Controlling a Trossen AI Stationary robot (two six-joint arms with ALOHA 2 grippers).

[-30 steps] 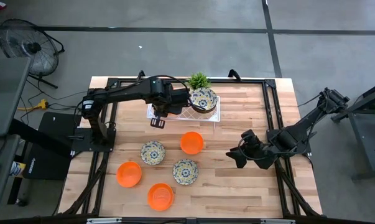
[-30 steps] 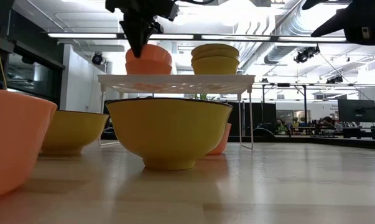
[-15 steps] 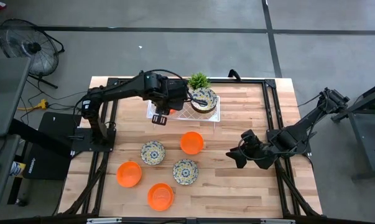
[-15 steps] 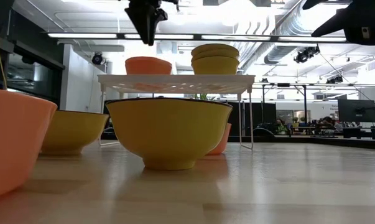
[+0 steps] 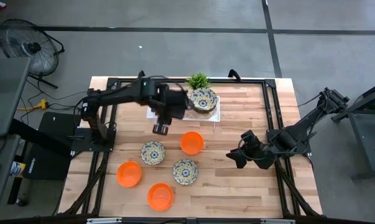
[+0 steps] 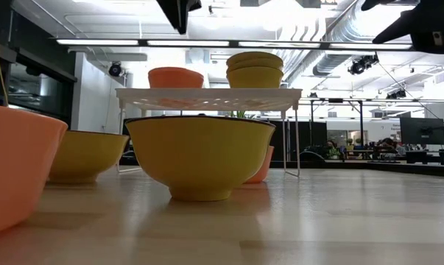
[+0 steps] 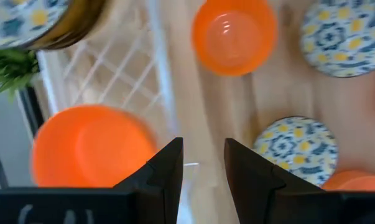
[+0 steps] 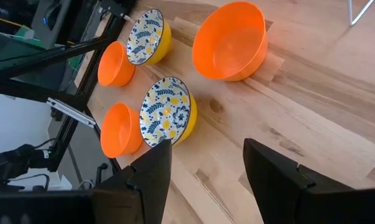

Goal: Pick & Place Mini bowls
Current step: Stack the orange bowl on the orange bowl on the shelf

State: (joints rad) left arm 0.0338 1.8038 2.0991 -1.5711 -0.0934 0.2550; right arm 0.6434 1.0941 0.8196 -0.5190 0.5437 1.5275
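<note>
the left gripper (image 5: 160,128) is hanging above the table (image 5: 237,186) just in front of the white tray (image 5: 216,116), its jaws parted by a narrow gap and holding nothing, as the left wrist view is showing, where its fingers (image 7: 167,167) are framing bare wood; on the tray an orange bowl (image 7: 87,146) is sitting at the left end, seen as a low orange shape on the rack in the low view (image 6: 176,76); a stack of patterned bowls (image 5: 203,99) is sitting at the tray's right end, beside the small green plant (image 5: 198,80); on the table in front of the tray five more bowls are lying apart from one another: an orange bowl near the middle (image 5: 191,142), a patterned bowl to its left (image 5: 153,152), another patterned bowl nearer the front (image 5: 185,172), an orange bowl at front left (image 5: 129,173), and an orange bowl at the front edge (image 5: 160,196); the right gripper (image 5: 236,158) is waiting well above the right half of the table, its jaws standing wide apart and empty in the right wrist view, its fingers (image 8: 151,168) pointing towards the loose bowls
</note>
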